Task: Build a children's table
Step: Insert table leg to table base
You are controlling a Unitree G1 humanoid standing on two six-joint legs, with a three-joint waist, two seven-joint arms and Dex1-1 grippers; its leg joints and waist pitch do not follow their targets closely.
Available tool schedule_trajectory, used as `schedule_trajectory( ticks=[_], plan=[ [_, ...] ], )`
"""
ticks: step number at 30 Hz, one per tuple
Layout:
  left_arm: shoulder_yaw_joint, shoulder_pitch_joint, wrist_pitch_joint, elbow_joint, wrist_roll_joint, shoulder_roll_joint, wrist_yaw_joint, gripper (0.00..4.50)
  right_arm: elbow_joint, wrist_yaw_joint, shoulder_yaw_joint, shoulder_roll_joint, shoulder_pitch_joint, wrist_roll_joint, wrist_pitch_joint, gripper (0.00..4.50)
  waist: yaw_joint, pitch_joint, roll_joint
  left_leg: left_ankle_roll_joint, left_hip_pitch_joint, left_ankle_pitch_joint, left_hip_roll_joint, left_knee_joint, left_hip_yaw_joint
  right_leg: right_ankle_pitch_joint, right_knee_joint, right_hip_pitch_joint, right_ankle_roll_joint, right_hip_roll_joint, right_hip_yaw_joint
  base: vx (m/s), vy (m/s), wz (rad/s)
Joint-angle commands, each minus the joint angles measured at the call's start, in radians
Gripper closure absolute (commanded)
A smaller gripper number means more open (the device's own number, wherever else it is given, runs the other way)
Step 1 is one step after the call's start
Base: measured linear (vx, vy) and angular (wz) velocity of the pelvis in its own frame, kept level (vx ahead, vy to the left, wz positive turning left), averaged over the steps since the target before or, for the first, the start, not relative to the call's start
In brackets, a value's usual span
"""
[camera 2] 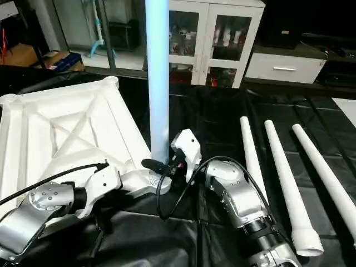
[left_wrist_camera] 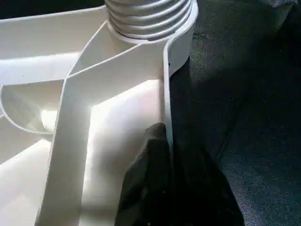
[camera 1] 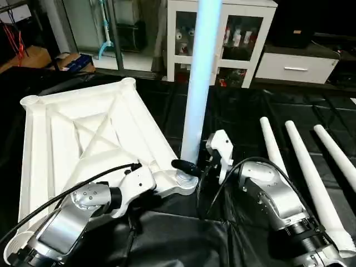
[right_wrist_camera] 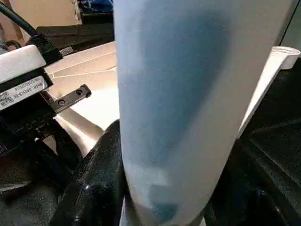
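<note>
The white table top (camera 1: 83, 133) lies upside down on black cloth, its X-ribs facing up. One white leg (camera 1: 199, 83) stands upright in the near right corner socket (camera 1: 186, 179). Its threaded end (left_wrist_camera: 146, 14) shows above the socket in the left wrist view. My right gripper (right_wrist_camera: 171, 188) is shut on this leg just above its base, one black finger (camera 1: 183, 165) curving around it. My left gripper (left_wrist_camera: 168, 141) is shut on the table top's rim wall a short way from that corner.
Three loose legs (camera 1: 272, 147) (camera 1: 311, 178) (camera 1: 336, 153) lie side by side on the cloth to the right. A white glass-door cabinet (camera 1: 222, 33) and a white drawer unit (camera 1: 295, 67) stand behind. A cardboard box (camera 1: 72, 61) sits at the back left.
</note>
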Motion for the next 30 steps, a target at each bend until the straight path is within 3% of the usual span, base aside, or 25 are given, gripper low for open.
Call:
schedule_trajectory(
  ticks=[1,2,7,20,23,27,30],
  plan=[
    [0.041,0.010,-0.012,-0.003,-0.011,0.000,0.029,4.50,0.107,-0.040,-0.006,-0.048,0.061,-0.057,0.073,2.64,0.004,-0.014,-0.001,-0.043,0.006,-0.480,0.082,-0.103,-0.054,-0.510,-0.107,-0.007,-0.128,-0.095,0.060,0.000,0.000,0.00],
    [0.045,0.010,-0.018,0.000,-0.003,0.002,0.044,4.50,0.094,-0.043,-0.007,-0.043,0.073,-0.054,0.063,2.64,0.005,-0.015,0.006,-0.046,0.007,-0.482,0.082,-0.105,-0.053,-0.486,-0.106,-0.009,-0.131,-0.091,0.060,0.000,0.000,0.00],
    [0.049,0.007,-0.025,0.016,0.022,-0.003,0.081,4.50,0.098,-0.076,-0.032,-0.025,0.086,-0.054,0.024,2.64,0.009,-0.016,0.005,-0.044,0.006,-0.467,0.082,-0.105,-0.050,-0.456,-0.105,-0.007,-0.140,-0.092,0.062,0.000,0.000,0.00],
    [0.056,-0.018,0.004,0.038,0.022,-0.037,0.111,4.50,0.177,-0.201,-0.037,0.007,0.062,-0.130,-0.032,2.64,0.002,-0.009,0.007,-0.058,0.007,-0.545,0.079,-0.109,-0.061,-0.588,-0.117,-0.017,-0.093,-0.094,0.057,0.000,0.000,0.00],
    [0.066,-0.039,0.050,0.042,0.028,-0.103,0.179,4.50,0.248,-0.337,-0.067,0.045,0.028,-0.156,-0.028,2.64,-0.003,-0.008,0.004,-0.061,0.011,-0.554,0.078,-0.108,-0.060,-0.609,-0.122,-0.022,-0.086,-0.093,0.056,0.000,0.000,0.00],
    [0.071,-0.064,0.078,0.056,0.040,-0.149,0.239,4.50,0.306,-0.442,-0.092,0.073,-0.001,-0.175,-0.035,2.64,-0.016,-0.011,0.009,-0.070,0.002,-0.542,0.078,-0.113,-0.063,-0.528,-0.117,-0.013,-0.107,-0.091,0.050,0.000,0.000,0.00],
    [0.088,-0.132,0.119,0.115,0.061,-0.251,0.357,4.50,0.444,-0.644,-0.130,0.130,-0.073,-0.196,-0.046,2.64,-0.021,-0.011,0.007,-0.072,0.013,-0.554,0.072,-0.108,-0.057,-0.519,-0.122,-0.022,-0.122,-0.090,0.051,0.000,0.000,0.00]
  ],
)
